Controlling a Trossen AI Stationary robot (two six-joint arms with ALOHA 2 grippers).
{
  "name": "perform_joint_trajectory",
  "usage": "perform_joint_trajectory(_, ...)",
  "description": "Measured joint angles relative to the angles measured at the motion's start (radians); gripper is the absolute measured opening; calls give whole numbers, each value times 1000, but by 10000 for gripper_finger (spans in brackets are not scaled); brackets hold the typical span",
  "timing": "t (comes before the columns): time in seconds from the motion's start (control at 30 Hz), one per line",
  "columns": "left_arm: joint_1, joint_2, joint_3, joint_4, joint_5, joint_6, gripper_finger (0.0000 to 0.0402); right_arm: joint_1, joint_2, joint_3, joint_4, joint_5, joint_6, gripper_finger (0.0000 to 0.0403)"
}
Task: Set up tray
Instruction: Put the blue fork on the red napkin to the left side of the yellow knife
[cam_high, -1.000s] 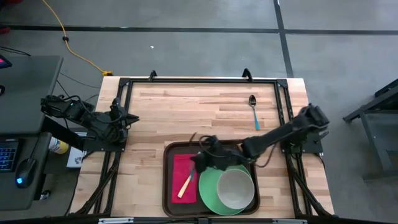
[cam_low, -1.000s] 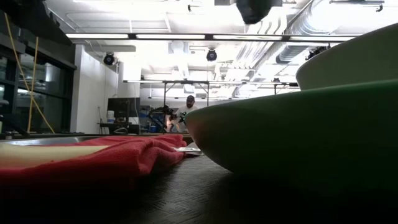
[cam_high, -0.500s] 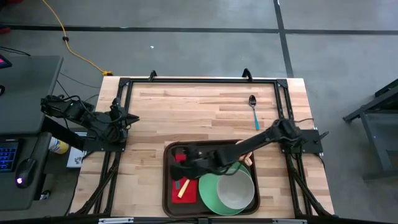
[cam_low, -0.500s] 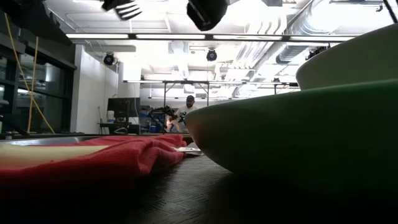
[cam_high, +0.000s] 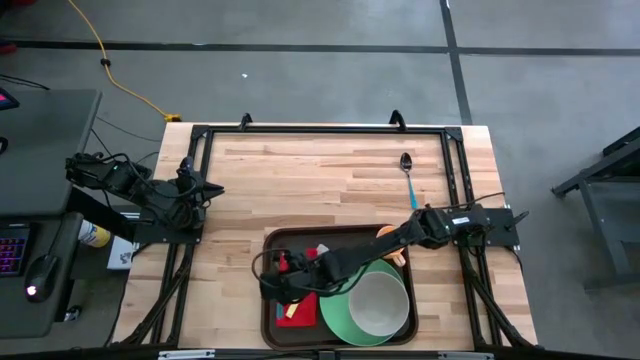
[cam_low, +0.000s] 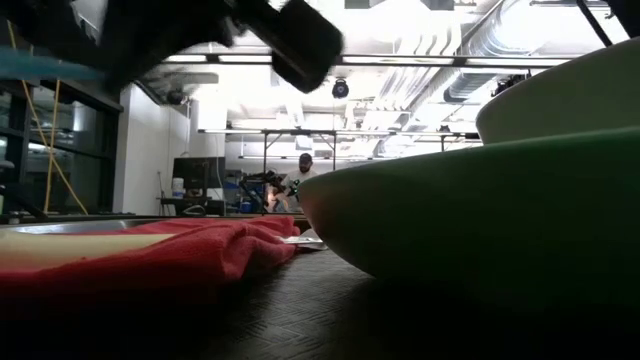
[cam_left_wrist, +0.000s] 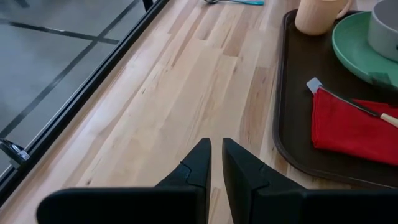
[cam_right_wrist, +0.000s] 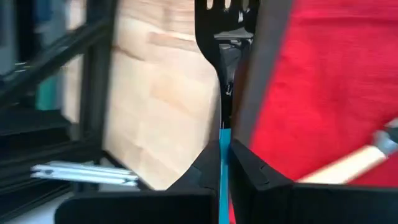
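The dark brown tray (cam_high: 270, 330) lies at the table's near edge. On it are a red napkin (cam_left_wrist: 354, 127) with a wooden-handled knife (cam_left_wrist: 348, 102), and a green plate (cam_high: 335, 310) holding a grey bowl (cam_high: 378, 305). My right gripper (cam_high: 278, 277) reaches across the tray and is shut on a fork (cam_right_wrist: 225, 37) with a teal handle. The fork hangs above the tray's left rim (cam_right_wrist: 256, 62), beside the napkin. My left gripper (cam_left_wrist: 216, 155) waits at the table's left edge. Its fingers stand a narrow gap apart with nothing between them. My right gripper pinches the fork's teal handle (cam_right_wrist: 222, 135) between its two fingers. The fork lies along the fingers, its tines (cam_right_wrist: 227, 7) pointing ahead of them. The fingers slant down toward the table's far side. The fork is lifted clear, over the tray's left rim.
A teal-handled spoon (cam_high: 407, 175) lies on the bare wood at the far right. A peach cup (cam_left_wrist: 317, 12) stands in the tray's far right corner, partly under my right arm. Bare wood stretches across the table's left and far parts.
My right gripper has carried the fork from above the tray's middle toward the table's left edge. It has also sunk and rolled on the way. It now hangs over the napkin and the tray's left rim, and has stayed shut on the fork.
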Motion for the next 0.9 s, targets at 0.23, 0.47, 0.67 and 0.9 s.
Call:
perform_joint_trajectory(0.23,0,0,0,0,1,27,67,-9,2,-16,-80,-21,30,0)
perform_joint_trajectory(0.47,0,0,0,0,1,29,67,-30,5,-15,-85,-6,21,0)
perform_joint_trajectory(0.67,0,0,0,-1,7,39,67,-43,53,-16,-14,-26,0,0)
perform_joint_trajectory(0.9,0,-2,0,-2,26,52,67,-25,78,-16,-6,-70,26,0)
